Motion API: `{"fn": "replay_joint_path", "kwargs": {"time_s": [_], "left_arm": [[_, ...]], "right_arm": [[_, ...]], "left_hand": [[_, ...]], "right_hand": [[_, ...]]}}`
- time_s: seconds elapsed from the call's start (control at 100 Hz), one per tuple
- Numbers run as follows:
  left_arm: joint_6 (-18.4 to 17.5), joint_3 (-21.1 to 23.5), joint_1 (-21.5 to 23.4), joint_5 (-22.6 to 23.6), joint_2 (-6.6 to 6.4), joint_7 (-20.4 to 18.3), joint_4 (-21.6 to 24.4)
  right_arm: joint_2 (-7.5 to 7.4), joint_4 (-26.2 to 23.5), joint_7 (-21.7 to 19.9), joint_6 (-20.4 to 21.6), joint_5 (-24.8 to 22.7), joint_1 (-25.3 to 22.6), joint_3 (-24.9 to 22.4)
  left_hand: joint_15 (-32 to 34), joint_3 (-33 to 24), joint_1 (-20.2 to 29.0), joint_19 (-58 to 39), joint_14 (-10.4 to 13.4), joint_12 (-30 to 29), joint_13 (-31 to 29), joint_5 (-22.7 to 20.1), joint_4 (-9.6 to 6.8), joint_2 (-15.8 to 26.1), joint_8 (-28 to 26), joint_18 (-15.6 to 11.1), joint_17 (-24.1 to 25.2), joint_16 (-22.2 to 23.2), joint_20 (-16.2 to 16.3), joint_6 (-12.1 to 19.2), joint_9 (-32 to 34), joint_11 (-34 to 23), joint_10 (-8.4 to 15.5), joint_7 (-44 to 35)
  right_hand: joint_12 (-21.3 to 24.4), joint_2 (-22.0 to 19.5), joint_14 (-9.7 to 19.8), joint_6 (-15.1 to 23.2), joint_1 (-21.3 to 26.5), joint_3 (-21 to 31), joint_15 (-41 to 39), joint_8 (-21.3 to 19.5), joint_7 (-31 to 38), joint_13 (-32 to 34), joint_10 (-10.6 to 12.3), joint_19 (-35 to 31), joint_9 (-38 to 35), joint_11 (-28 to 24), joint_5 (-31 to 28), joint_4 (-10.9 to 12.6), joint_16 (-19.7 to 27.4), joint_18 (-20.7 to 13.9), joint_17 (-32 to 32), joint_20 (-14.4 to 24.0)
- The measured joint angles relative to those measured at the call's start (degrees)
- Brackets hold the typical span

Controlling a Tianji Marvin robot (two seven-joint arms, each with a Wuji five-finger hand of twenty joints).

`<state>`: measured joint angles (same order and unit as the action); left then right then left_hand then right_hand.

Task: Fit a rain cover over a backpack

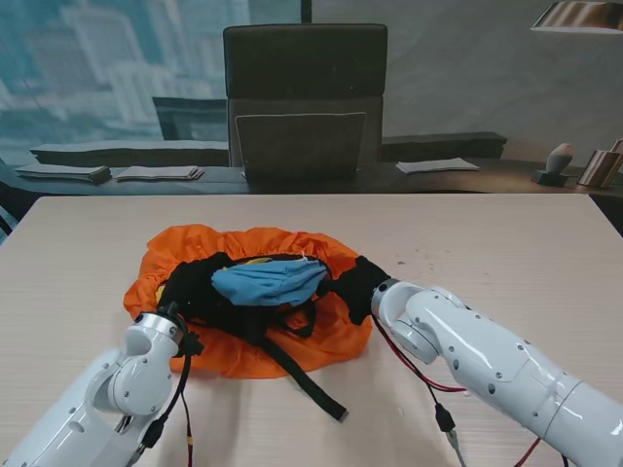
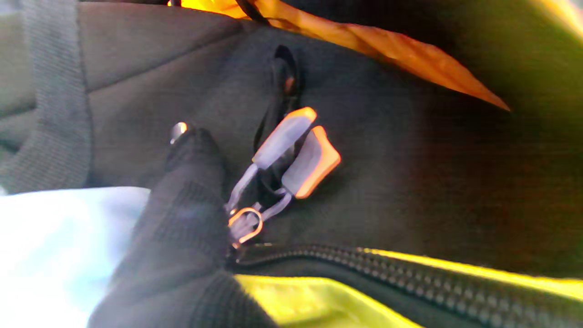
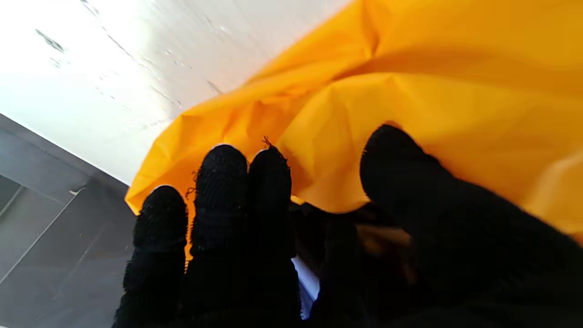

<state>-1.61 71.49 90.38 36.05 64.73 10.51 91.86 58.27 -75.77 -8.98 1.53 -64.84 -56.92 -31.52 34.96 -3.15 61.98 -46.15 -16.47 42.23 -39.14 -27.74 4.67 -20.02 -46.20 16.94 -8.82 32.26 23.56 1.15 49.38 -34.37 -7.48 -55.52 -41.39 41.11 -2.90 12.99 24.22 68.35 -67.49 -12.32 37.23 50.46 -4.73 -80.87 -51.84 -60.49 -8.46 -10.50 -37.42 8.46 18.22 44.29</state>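
The backpack (image 1: 255,292) lies at mid-table inside the orange rain cover (image 1: 321,336), which is gathered round its edges; a black strap (image 1: 304,381) trails toward me. Right hand (image 3: 291,237), gloved, grips the cover's hem at the right side. Left hand (image 2: 182,237) presses against the backpack beside the zipper pulls (image 2: 296,155); whether it grips anything cannot be told.
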Motion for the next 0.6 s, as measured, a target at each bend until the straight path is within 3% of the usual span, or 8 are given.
{"fn": "replay_joint_path", "kwargs": {"time_s": [0.1,0.34,0.6], "left_arm": [[-0.47,0.00,0.02,-0.14,0.00,0.03,0.00],[-1.19,0.12,0.10,-0.89,0.07,0.68,-0.01],[-1.63,0.08,0.11,-1.27,0.08,0.56,-0.04]], "right_arm": [[0.18,-0.20,-3.21,-1.59,1.03,1.87,1.89],[0.69,0.22,-1.60,-5.81,1.92,3.21,4.53],[1.87,2.84,-1.16,-10.35,6.09,6.97,11.95]], "left_hand": [[0.01,0.00,0.00,0.00,0.00,0.00,0.00,0.00,0.00,0.01,-0.01,-0.55,0.00,0.00,0.01,-0.32,0.00,-0.22,0.00,0.00],[0.05,0.00,0.01,0.00,0.00,0.02,0.00,0.00,-0.03,0.61,-0.11,-0.63,0.00,0.00,0.03,-1.17,0.01,-0.79,-0.63,0.00],[0.09,0.00,0.52,-0.01,0.00,0.02,0.00,0.00,-0.03,0.63,-0.16,-0.66,0.00,0.00,0.05,-1.27,0.01,-0.93,-1.25,0.00]], "right_hand": [[0.00,-0.76,0.24,0.21,-0.06,-0.54,-0.62,0.11,0.00,0.00,0.32,0.00,-0.02,-0.64,0.00,0.00,-0.02,-0.30,0.26,0.00],[0.00,-3.70,0.14,-2.84,-0.39,-1.80,-1.87,1.58,0.52,1.59,0.43,-0.40,-0.74,-1.24,0.58,0.00,-0.02,-0.30,1.94,0.00],[0.53,-3.61,-0.16,-2.08,-0.45,-1.80,-2.06,3.02,-0.92,4.44,0.53,-1.45,-3.66,-1.31,0.58,0.00,-0.03,-0.30,4.39,-0.08]]}}
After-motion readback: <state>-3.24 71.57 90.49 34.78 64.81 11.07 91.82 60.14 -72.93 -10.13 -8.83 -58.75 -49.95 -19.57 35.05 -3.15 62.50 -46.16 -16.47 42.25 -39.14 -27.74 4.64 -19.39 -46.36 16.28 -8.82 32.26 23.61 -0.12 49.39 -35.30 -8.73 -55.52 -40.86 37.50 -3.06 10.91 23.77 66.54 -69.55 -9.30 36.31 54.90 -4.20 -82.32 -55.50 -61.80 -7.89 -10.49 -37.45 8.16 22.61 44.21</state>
